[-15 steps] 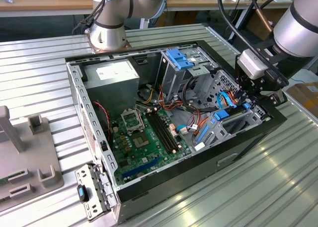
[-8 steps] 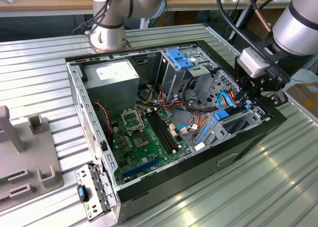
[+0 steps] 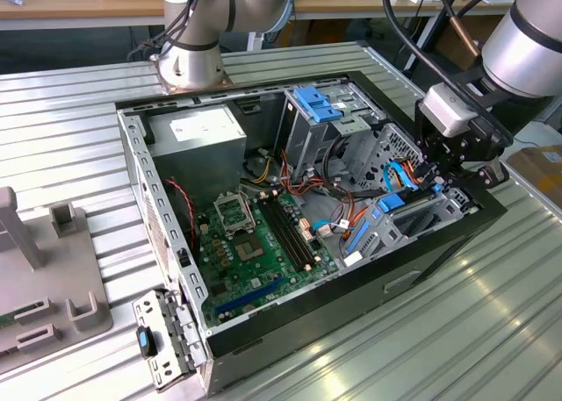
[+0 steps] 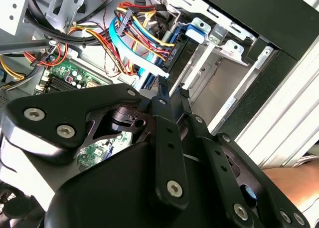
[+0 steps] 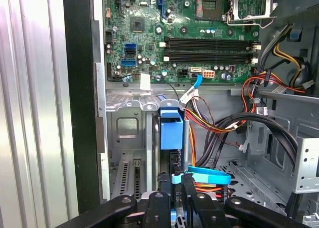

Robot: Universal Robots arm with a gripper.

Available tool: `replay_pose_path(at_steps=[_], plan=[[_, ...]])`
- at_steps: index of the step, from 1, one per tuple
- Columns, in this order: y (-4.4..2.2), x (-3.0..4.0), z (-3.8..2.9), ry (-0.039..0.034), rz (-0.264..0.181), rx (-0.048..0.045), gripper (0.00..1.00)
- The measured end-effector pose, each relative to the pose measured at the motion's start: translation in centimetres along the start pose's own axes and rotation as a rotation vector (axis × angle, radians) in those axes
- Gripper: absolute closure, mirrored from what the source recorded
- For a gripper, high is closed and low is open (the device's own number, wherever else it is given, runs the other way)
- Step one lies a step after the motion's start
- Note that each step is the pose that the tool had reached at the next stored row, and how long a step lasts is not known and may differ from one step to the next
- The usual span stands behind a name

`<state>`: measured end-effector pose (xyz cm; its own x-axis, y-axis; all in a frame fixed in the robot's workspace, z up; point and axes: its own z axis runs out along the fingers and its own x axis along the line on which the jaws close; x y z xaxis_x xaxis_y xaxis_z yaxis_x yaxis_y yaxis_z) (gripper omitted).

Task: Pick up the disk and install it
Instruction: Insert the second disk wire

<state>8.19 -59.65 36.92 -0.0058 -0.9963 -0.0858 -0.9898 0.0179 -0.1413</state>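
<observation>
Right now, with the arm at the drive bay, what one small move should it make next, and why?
Probably a short, straight push along the bay. The disk stands on edge inside the metal bay, with the gripper right at its near end, so it looks only partly in. Cables crowd beside it, so sideways motion risks snagging them.

One open computer case (image 3: 167, 243), one motherboard (image 3: 255, 252), one disk (image 5: 170, 130), one power supply (image 3: 206, 138).
</observation>
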Motion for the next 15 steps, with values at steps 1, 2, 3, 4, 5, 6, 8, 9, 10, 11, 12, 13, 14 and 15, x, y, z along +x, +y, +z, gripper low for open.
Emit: replay_pose_path(at_steps=[1,2,3,4,5,6,8,9,10,11,12,13,14,15], plan=[[0.0,0.0,0.0,0.0001,0.0,-0.0001,0.76],[0.0,0.0,0.0,0.0001,0.0,-0.0001,0.76],[0.0,0.0,0.0,0.0,0.0,-0.0002,0.76],[0.0,0.0,0.0,0.0,0.0,-0.0002,0.76],[0.0,0.0,0.0,0.0,0.0,-0.0002,0.76],[0.0,0.0,0.0,0.0,0.0,-0.0002,0.76],[0.0,0.0,0.0,0.0,0.0,-0.0003,0.76],[-0.02,0.0,0.0,0.0003,0.0,-0.0004,0.76],[-0.02,0.0,0.01,0.0022,0.001,-0.0005,0.76],[-0.06,-0.02,0.01,0.0046,0.002,-0.0015,0.76],[-0.1,-0.04,0.01,0.0066,0.002,-0.0026,0.76],[-0.18,-0.07,0.03,0.0083,0.003,-0.0035,0.76],[-0.39,-0.26,0.07,0.0143,0.005,-0.0055,0.76],[-0.6,-0.65,0.14,0.0177,0.01,-0.0175,0.76]])
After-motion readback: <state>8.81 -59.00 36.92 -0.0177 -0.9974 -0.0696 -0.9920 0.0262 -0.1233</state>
